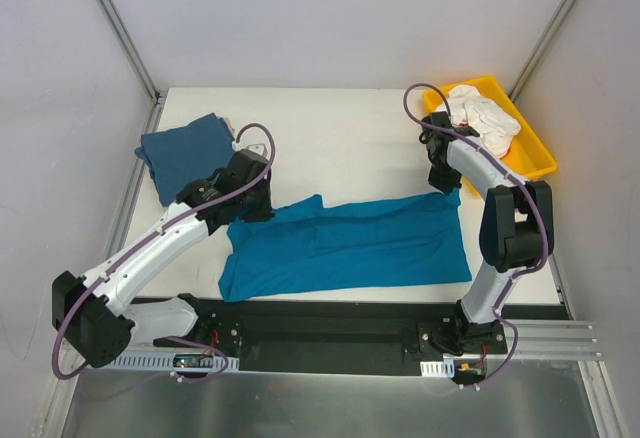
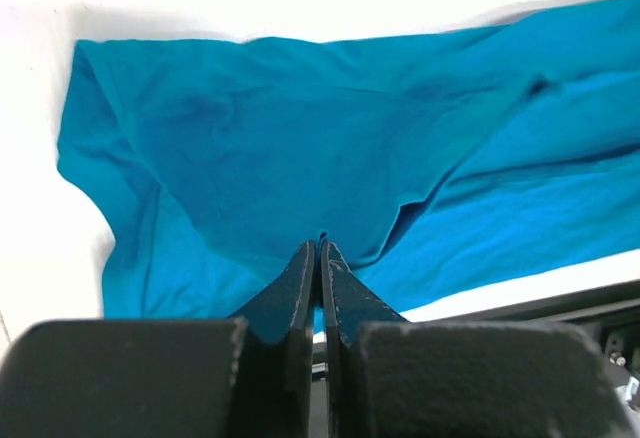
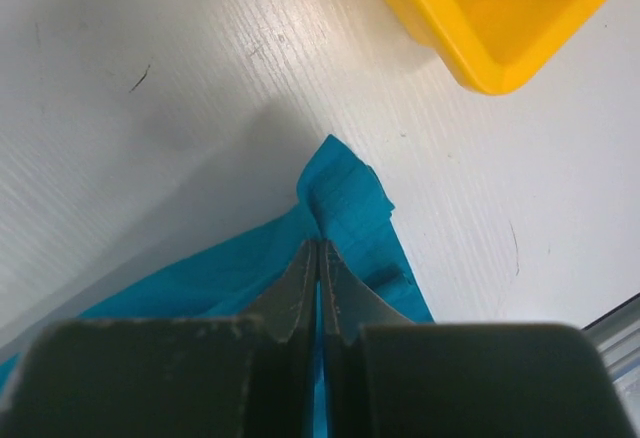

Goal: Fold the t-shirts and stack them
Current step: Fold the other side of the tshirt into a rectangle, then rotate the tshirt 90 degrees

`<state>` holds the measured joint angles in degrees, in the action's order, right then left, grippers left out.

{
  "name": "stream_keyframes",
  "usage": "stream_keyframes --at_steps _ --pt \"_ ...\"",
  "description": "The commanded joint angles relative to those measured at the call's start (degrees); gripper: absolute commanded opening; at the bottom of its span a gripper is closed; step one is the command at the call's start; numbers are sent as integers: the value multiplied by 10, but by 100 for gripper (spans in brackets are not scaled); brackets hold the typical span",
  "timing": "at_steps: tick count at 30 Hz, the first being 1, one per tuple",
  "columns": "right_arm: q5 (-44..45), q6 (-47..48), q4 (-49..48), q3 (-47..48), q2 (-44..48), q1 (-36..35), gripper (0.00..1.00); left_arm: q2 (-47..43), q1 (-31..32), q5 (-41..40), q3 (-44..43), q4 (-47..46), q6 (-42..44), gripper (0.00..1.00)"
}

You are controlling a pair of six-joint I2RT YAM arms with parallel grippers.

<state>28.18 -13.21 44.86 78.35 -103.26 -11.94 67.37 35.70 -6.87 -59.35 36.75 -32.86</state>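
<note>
The teal shirt point(image 1: 350, 248) is spread lower centre on the worktop point(image 1: 350, 138). The left pincer point(image 2: 319, 250) is clamped on its upper-left edge and the right pincer point(image 3: 318, 246) on the upper-right corner, probably so that edge folds over evenly. 3 shirts total, 2 pincers: slate-blue one point(image 1: 185, 153) folded upper left, beige one point(image 1: 485, 118) in the 1 yellow tray point(image 1: 532, 156) upper right.

A teal shirt point(image 1: 350, 243) is lying spread across the near part of the white table point(image 1: 340, 128). The left gripper point(image 1: 252, 206) is meeting its far left edge and the right gripper point(image 1: 445, 182) its far right corner. A darker blue shirt point(image 1: 185, 153) is lying far left. Pale cloth point(image 1: 485, 113) is sitting in a yellow tray point(image 1: 537, 156) at the far right.
</note>
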Motion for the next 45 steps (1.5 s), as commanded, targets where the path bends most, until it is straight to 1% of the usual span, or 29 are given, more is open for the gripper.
stream_keyframes --at_steps 1,6,8,9,12,18,23,26,28,29,30,31,32,33,34,35,36,37,39,40,42,43,44,45 --pt "6 13 12 -10 45 -4 1 -49 10 25 31 13 -29 0" --pt "-1 19 9 -20 52 -4 1 -77 19 66 67 17 -42 0" --pt "-1 19 10 -26 55 -4 1 -93 26 68 80 23 -47 0" --pt "-1 18 11 -28 60 -3 1 -100 28 84 85 29 -48 0" --pt "-2 19 8 -39 66 -4 1 -130 31 85 108 33 -57 0" --pt "-1 12 6 -59 61 -4 2 -126 31 112 146 33 -80 0" --pt "13 8 8 -76 61 -4 5 -136 32 135 179 36 -92 1" --pt "21 1 15 -92 63 -4 9 -141 33 162 203 35 -99 12" --pt "26 -5 25 -100 66 -4 15 -142 33 175 222 35 -99 21" --pt "34 -17 31 -103 69 -4 16 -147 32 188 228 35 -98 32" --pt "39 -23 38 -108 71 -4 17 -150 33 194 233 35 -94 41" --pt "43 -27 51 -111 75 -4 22 -153 33 200 239 37 -92 48" --pt "53 -37 57 -115 86 -4 28 -162 32 208 241 38 -91 64" --pt "55 -42 61 -121 92 -4 45 -166 32 207 241 37 -89 72" --pt "58 -46 67 -123 98 -4 55 -167 32 202 237 37 -89 76" --pt "62 -50 73 -123 105 -4 66 -167 32 199 231 38 -88 84" --pt "63 -54 74 -124 118 -4 82 -164 33 189 224 37 -83 87" --pt "63 -55 78 -122 126 -4 88 -160 32 186 209 37 -80 99" --pt "57 -45 75 -121 145 -5 96 -138 33 171 193 36 -71 99" --pt "50 -40 65 -122 150 -5 97 -127 33 163 178 35 -70 99" --pt "0 -24 43 -127 160 -6 96 -97 33 151 170 18 -70 99" --pt "-28 -2 8 -139 168 -6 97 -87 33 137 167 10 -70 99" --pt "-97 8 -11 -145 169 -6 97 -64 32 131 166 -3 -71 99" --pt "-136 15 -30 -151 167 -6 96 -52 32 122 166 -27 -76 99"
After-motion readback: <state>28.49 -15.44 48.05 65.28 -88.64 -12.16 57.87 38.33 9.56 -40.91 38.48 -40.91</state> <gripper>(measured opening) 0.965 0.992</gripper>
